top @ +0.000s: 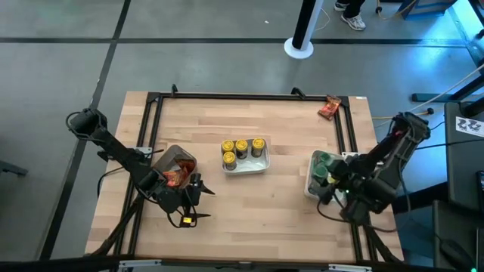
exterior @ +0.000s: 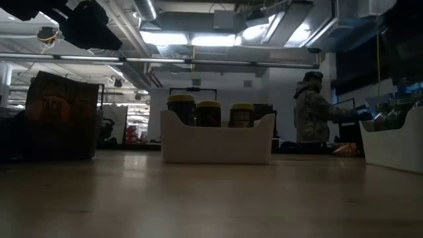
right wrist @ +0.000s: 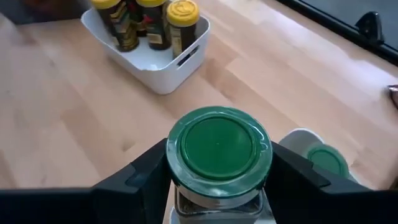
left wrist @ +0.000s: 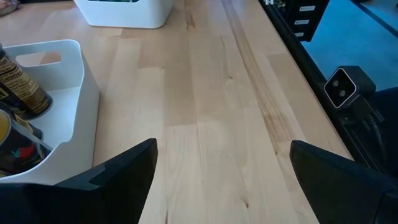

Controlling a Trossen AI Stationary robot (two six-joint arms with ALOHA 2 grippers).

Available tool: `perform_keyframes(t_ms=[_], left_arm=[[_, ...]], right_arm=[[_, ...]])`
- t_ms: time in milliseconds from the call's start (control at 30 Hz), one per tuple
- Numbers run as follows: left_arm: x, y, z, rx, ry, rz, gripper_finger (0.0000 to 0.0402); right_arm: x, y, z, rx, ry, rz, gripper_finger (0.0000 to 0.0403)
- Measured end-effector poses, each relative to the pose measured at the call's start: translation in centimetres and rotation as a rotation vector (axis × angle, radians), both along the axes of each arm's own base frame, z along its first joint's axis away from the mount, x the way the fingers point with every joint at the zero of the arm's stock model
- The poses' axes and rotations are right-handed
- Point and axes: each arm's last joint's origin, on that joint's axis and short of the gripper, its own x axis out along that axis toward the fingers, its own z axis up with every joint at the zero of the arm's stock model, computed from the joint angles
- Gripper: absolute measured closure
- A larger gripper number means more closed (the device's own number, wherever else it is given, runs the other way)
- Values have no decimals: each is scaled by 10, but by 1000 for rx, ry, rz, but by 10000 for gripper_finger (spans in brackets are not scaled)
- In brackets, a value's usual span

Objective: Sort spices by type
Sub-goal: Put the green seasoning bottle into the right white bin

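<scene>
Green-lidded jar (right wrist: 217, 152) clamped between fingers of right tool (right wrist: 217, 174), directly above right tray (right wrist: 298, 140). Jar to be lowered upright, beside green lid (right wrist: 326, 160) already there, then released. Left tool (left wrist: 217, 180) spread wide, nothing held, over bare counter (left wrist: 217, 93).

At the left of my low view I can read only the word "TACO" on the dark packet (exterior: 61, 116), while the labels of the yellow-lidded jars (exterior: 208, 114) in the middle are too dark to read.
</scene>
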Motion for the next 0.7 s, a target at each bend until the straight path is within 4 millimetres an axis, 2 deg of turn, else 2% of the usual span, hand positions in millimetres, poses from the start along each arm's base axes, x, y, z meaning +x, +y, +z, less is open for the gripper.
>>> perform_keyframes(t_ms=[133,400,533,700], left_arm=[[0,0,0,3,-3,6,53],[0,1,0,12,-10,24,52],[1,1,1,11,-16,29,52],[1,1,2,8,-27,31,52]], right_arm=[[-13,6,8,34,-14,9,193],[-35,20,12,175,98,24,193],[-43,23,3,192,128,12,193],[-48,20,-15,120,87,1,193]])
